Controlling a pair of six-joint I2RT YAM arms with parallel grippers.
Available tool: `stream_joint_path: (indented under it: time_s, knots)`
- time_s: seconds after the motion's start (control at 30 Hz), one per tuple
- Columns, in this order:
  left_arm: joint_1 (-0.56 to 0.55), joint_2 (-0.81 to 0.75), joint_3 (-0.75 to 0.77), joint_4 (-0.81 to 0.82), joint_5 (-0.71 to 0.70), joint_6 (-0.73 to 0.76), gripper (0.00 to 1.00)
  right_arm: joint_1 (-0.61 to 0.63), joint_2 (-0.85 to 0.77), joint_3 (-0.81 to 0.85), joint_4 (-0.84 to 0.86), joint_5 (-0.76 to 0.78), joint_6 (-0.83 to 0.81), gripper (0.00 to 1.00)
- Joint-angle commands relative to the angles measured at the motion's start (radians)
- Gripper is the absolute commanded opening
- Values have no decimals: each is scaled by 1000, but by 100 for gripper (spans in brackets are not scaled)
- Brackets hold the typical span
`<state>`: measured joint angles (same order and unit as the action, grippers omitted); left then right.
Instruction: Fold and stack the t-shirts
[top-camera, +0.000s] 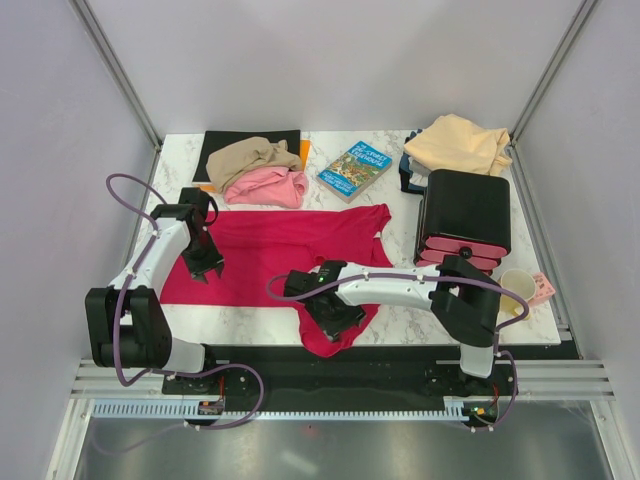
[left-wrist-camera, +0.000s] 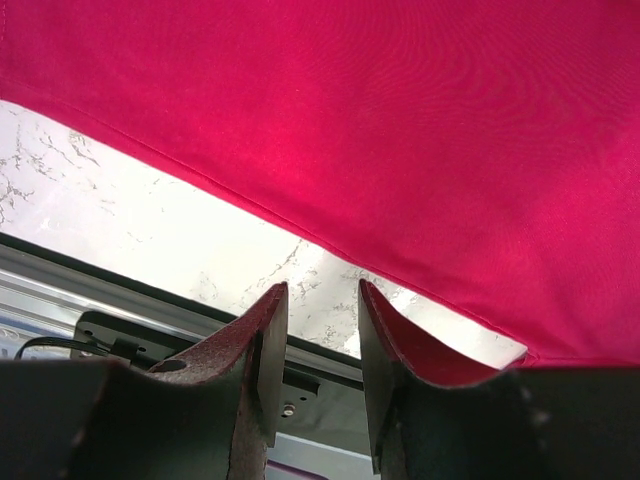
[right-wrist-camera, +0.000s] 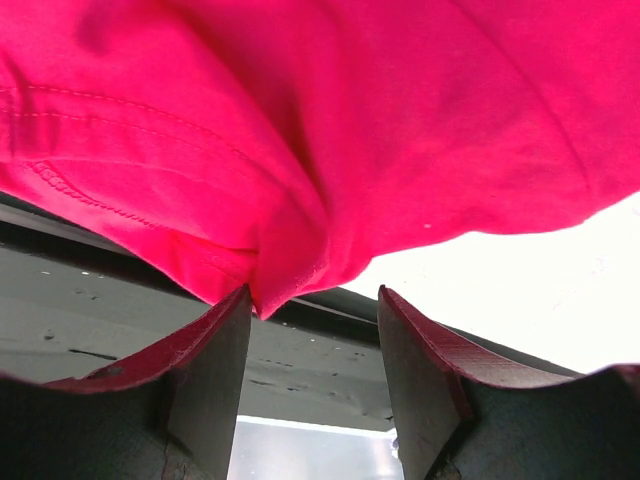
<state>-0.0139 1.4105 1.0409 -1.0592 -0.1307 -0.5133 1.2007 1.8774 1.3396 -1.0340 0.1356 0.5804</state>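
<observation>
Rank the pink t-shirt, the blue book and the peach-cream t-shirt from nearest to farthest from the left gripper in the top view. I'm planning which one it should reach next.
1. The pink t-shirt, just beyond the left gripper, at the left rear.
2. The blue book, at the rear centre.
3. The peach-cream t-shirt, in the far right rear corner.

A blue book (top-camera: 355, 170) lies on the marble table (top-camera: 250, 318), right of a flat black mat (top-camera: 225, 140). 1 black box (top-camera: 465, 215) with pink drawers stands farther right, a cream mug (top-camera: 517, 290) just beside it.
</observation>
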Motion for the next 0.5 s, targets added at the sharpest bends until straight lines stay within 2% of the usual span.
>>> stream_joint_path:
  time_s: [0.0, 0.17, 0.47]
  knots:
    - [5, -7, 30, 21, 11, 41, 41, -12, -63, 32, -40, 55, 15, 61]
    - [6, -1, 30, 24, 19, 39, 41, -16, -81, 72, -58, 50, 7, 61]
    - [5, -5, 13, 30, 17, 41, 41, -16, -51, 125, -46, -45, -2, 61]
